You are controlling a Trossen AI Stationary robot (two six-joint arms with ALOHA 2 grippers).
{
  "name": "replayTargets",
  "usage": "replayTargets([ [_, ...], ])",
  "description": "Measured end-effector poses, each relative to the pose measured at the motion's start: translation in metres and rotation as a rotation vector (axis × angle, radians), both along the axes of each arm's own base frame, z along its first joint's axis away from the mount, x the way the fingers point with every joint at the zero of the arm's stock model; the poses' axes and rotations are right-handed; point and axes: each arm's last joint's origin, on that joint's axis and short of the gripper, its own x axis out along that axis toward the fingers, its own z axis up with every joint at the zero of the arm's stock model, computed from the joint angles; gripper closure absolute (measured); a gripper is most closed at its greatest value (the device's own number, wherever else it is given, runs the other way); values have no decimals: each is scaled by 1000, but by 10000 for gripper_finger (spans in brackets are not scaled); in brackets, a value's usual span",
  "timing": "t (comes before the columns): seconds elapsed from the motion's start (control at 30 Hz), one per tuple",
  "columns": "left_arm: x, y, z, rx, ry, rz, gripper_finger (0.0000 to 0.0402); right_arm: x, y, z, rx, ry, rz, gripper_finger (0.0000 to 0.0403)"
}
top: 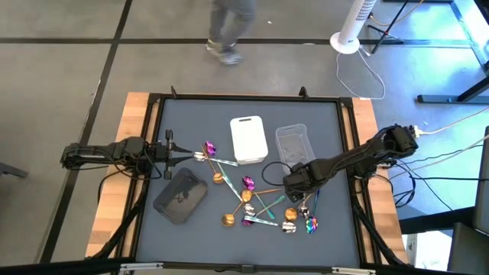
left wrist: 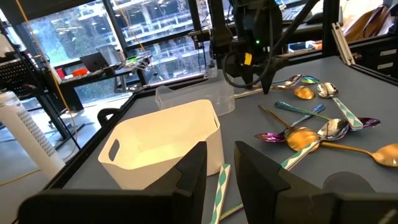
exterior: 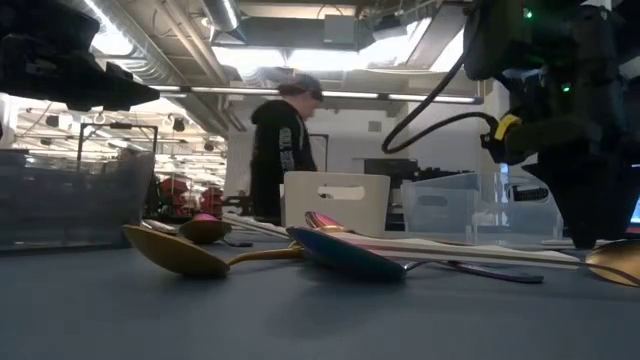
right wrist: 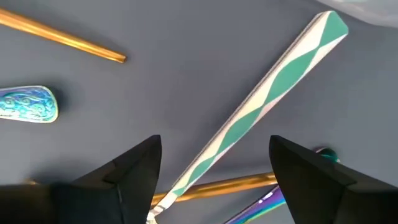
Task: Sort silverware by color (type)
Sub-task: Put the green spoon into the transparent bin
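Silverware lies scattered on the grey mat: gold, silver and purple-teal spoons, some with green-and-white patterned handles. My right gripper (top: pixel 299 191) points down over the right part of the pile. It is open, and in the right wrist view its fingers (right wrist: pixel 214 146) stand on either side of a green-and-white handle (right wrist: pixel 273 87) lying flat on the mat. My left gripper (top: pixel 183 154) is open and level, near the mat's left edge, pointing at a silver and a purple spoon (top: pixel 205 153). In its wrist view a green-and-white handle (left wrist: pixel 221 183) shows between its fingers (left wrist: pixel 221 149).
A white tray (top: pixel 248 139) and a clear tray (top: pixel 293 143) sit at the mat's far middle, and a dark grey tray (top: pixel 181 195) sits at near left. A gold handle (right wrist: pixel 62 37) and a teal handle end (right wrist: pixel 28 102) lie near my right gripper. A person (exterior: pixel 285 140) stands beyond the table.
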Motion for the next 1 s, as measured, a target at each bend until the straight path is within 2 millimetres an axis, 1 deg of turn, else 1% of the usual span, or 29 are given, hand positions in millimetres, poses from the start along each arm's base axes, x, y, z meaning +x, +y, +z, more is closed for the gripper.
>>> replayTargets([
  [0.17,0,0,0,0,0,0,326,1,0,-4,-8,5,0,119],
  [0.37,0,0,0,0,1,0,326,-4,-1,-11,10,5,0,119],
  [0.67,0,0,0,0,0,0,326,-3,-1,-12,18,-7,1,122],
  [0.8,0,0,0,0,1,0,326,-3,0,-12,21,-12,4,149],
  [1.0,0,0,0,0,0,0,326,-3,0,-13,24,-13,5,222],
])
